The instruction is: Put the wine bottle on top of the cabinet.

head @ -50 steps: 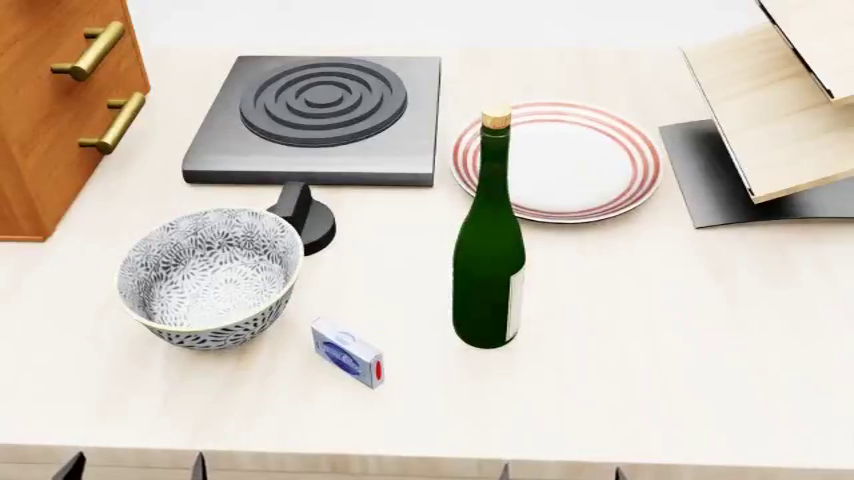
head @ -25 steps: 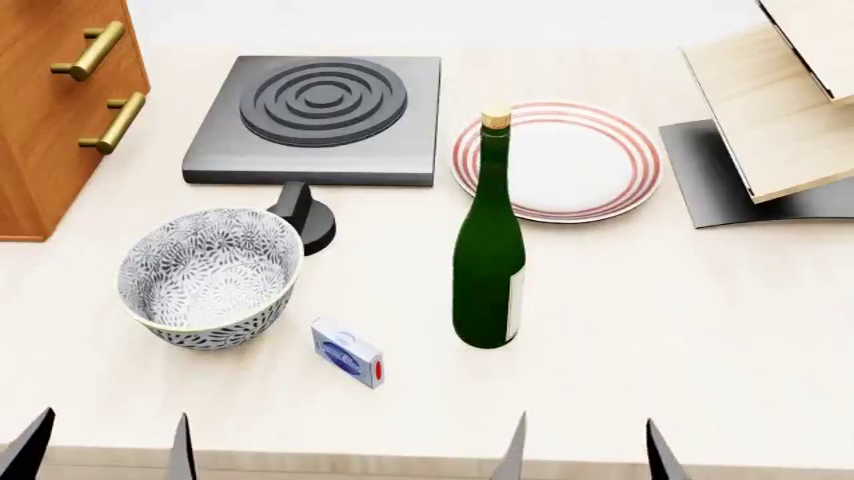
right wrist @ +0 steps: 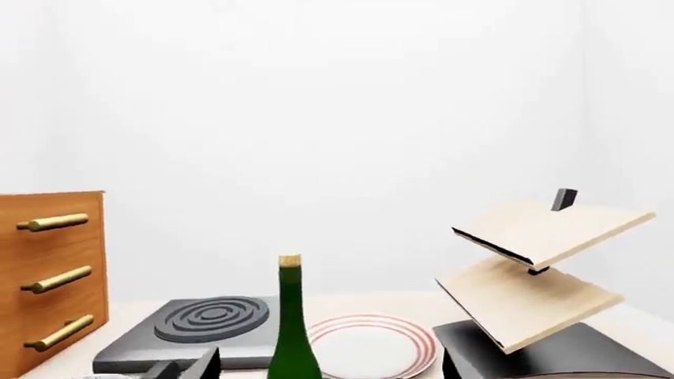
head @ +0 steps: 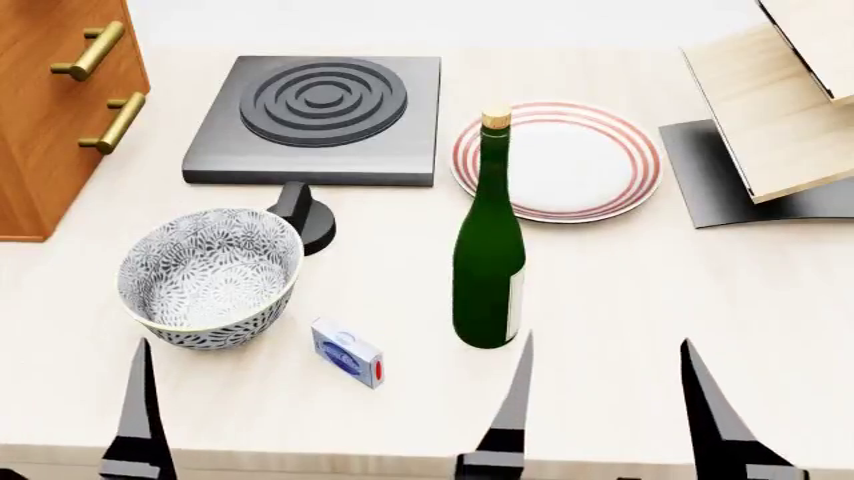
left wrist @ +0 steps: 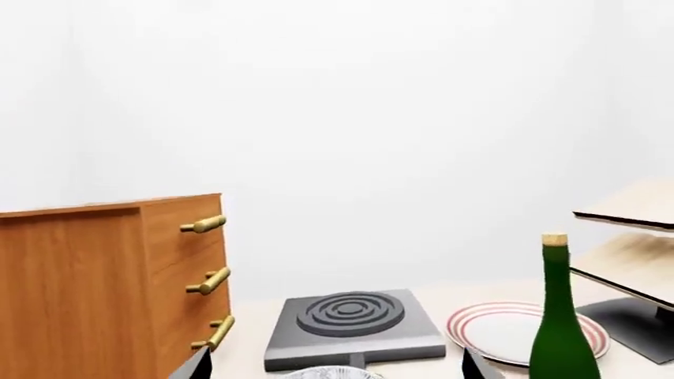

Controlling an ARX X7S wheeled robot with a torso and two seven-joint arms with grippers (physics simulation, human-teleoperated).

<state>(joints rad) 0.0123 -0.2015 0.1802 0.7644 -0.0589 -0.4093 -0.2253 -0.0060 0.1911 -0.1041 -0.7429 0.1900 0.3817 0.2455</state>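
Note:
The wine bottle [head: 487, 260], dark green with a tan cork, stands upright mid-table in front of the striped plate. It also shows in the left wrist view [left wrist: 558, 324] and the right wrist view [right wrist: 290, 332]. The cabinet [head: 54, 110], orange-brown wood with brass bar handles, stands at the far left, and shows in both wrist views [left wrist: 95, 292] [right wrist: 47, 276]. My right gripper [head: 607, 410] is open and empty at the table's near edge, just right of and nearer than the bottle. My left gripper [head: 67, 445] is open and empty near the front left, in front of the bowl; only one finger [head: 140, 410] shows fully.
A patterned bowl [head: 207, 275] sits front left, with a small blue-and-white box [head: 347, 353] beside it. A dark hotplate [head: 320, 110] with a black knob [head: 304, 215] lies at the back. A red-striped plate [head: 561, 160] lies behind the bottle. A pale slanted rack [head: 787, 100] stands at the right.
Both grippers' fingers have come up from the bottom edge of the head view and reach further over the table's near edge. The bottle and other objects have not moved.

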